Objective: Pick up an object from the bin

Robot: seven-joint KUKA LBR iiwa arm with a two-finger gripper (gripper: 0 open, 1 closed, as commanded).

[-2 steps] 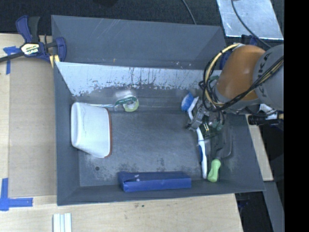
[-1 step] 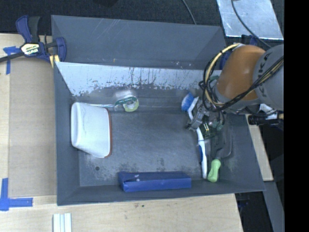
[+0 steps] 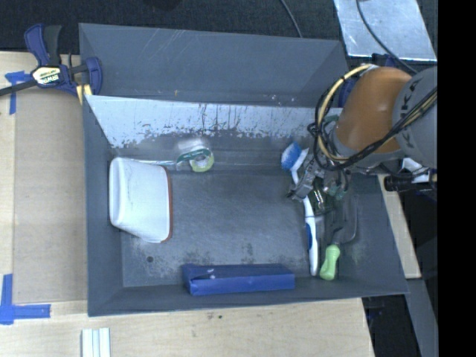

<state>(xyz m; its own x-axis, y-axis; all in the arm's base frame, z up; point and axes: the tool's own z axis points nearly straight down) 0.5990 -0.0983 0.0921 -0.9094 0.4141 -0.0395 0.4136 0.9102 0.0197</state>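
Grey metal bin [image 3: 223,65]: at its right side the gripper [image 3: 315,189] hangs over the upper end of a white and blue dish brush; whether it is wide or narrow I cannot tell. A sound grasp would likely cross the slim handle squarely, clear of the wall. At left lies a white plastic tub [image 3: 138,196], its contents hidden.
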